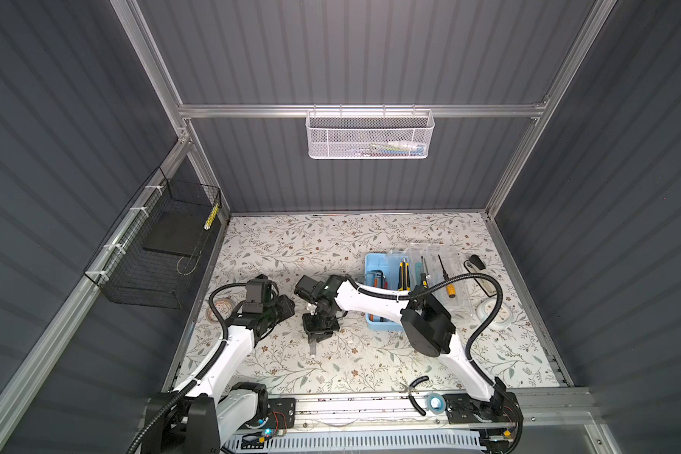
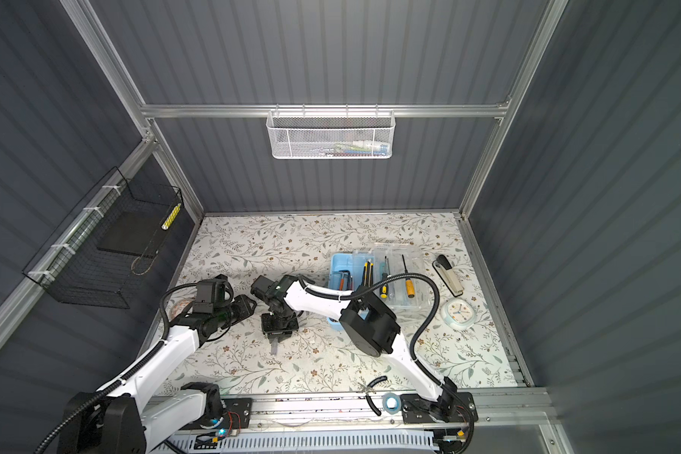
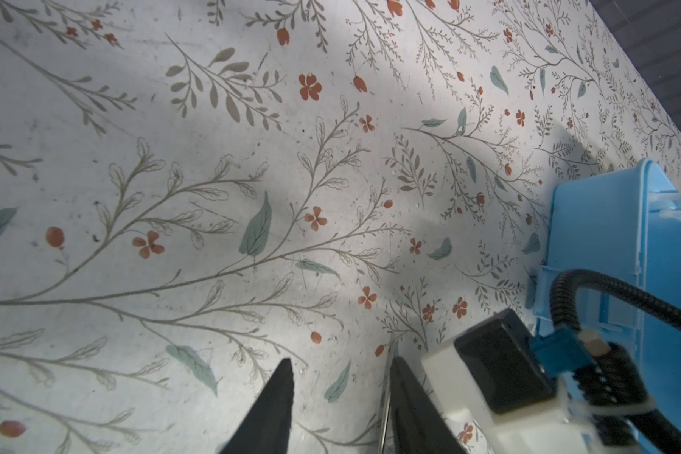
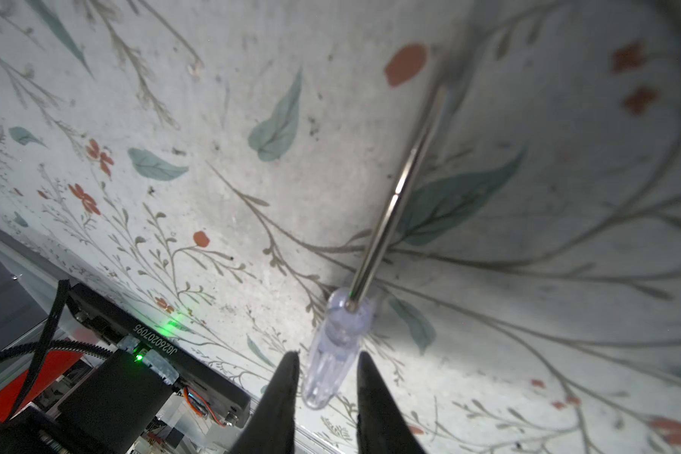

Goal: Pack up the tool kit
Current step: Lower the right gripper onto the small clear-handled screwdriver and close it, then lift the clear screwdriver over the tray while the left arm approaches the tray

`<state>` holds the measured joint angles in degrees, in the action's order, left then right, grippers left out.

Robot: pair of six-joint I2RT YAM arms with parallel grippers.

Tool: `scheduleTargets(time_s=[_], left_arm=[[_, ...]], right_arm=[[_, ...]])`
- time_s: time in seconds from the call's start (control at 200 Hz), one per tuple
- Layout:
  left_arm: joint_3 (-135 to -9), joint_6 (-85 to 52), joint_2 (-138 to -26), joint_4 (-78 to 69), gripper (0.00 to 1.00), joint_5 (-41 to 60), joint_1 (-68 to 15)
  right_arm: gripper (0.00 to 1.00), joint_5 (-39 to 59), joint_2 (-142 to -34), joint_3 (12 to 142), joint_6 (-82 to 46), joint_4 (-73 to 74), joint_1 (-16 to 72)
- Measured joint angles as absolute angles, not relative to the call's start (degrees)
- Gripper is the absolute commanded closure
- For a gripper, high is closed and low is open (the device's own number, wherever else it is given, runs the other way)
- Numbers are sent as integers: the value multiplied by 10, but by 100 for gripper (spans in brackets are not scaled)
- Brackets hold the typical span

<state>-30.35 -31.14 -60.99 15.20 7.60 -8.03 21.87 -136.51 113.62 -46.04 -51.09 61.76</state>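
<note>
Tool kit (image 1: 370,261) lay open on right half of bench (image 1: 291,243); right fingers (image 4: 288,377) over clear-handled screwdriver (image 4: 337,334).
Inside: hex keys (image 1: 375,277) + yel/blk knife (image 1: 403,275); clear lid (image 1: 459,275), folded open alongside, held 2 more drivers (image 1: 451,291). The right fingers were narrow, straddling the handle w/o visible clamp; tool lay on bench left of kit; left fingers (image 3: 284,385) were apart, empty.

Both top views look down from high up at the whole counter (image 1: 291,243). Each wrist view sits close above that counter, looking out past its own jaws.
</note>
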Motion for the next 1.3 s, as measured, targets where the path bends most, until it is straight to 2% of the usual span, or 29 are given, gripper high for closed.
scheduleTargets(time_s=[0.37,0.83,1.301], left_arm=[[-303,-310,-597,152,57,76,-78],[-303,-310,-586,152,57,61,-78],[-306,-310,-600,137,57,59,-78]], right_arm=[[76,155,-1371,1150,-449,-555,619],[74,69,-1389,1192,-389,-618,612],[66,73,-1337,1098,-337,-565,595]])
